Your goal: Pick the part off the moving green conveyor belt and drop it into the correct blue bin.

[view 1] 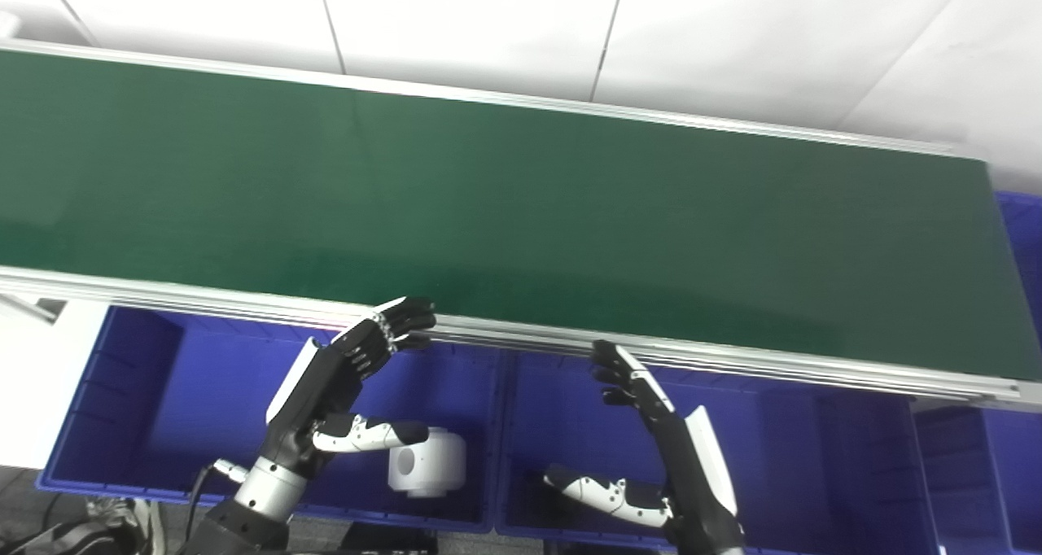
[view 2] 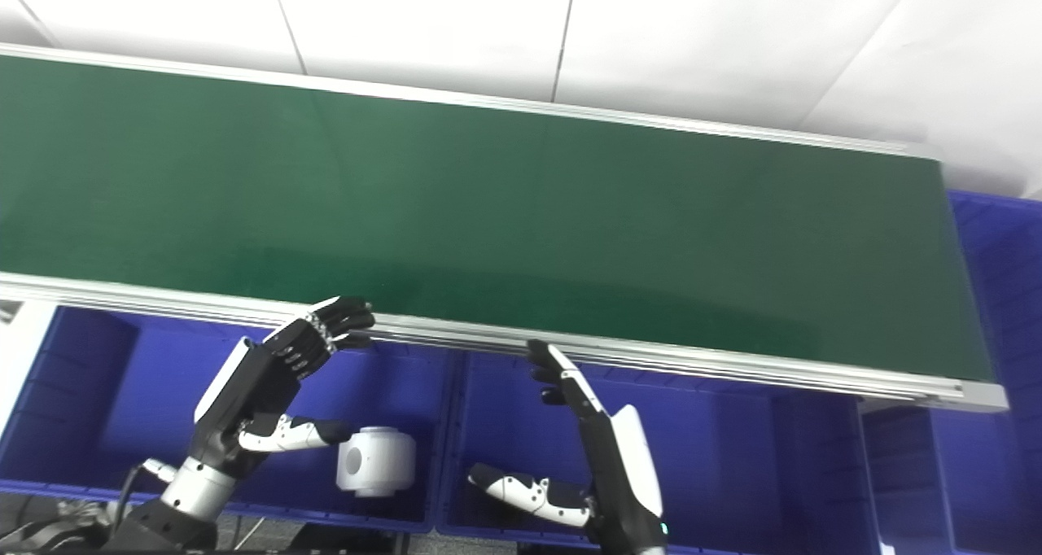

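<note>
The long dark green conveyor belt (view 1: 505,205) with its shiny silver metal rails fills most of what we see, and right now we find no part riding on it. Below its near rail sit our deep blue plastic bins, a left blue bin (view 1: 146,392) and a middle blue bin (view 1: 781,449), with more blue showing at the far right. They sit right under the belt edge, and we think that is so a part can be dropped straight down with only a short trip. Our black and white left hand (view 1: 342,384) hangs over the left bin with its fingers spread apart and nothing in it. Our black and white right hand (view 1: 651,449) waits over the middle bin, also spread wide and empty. Both reach up near the rail, ready to grab, we guess. The small white round plastic part (view 1: 427,461) with a hole in its side already lies at the bottom of the left bin, just beside our left thumb.
</note>
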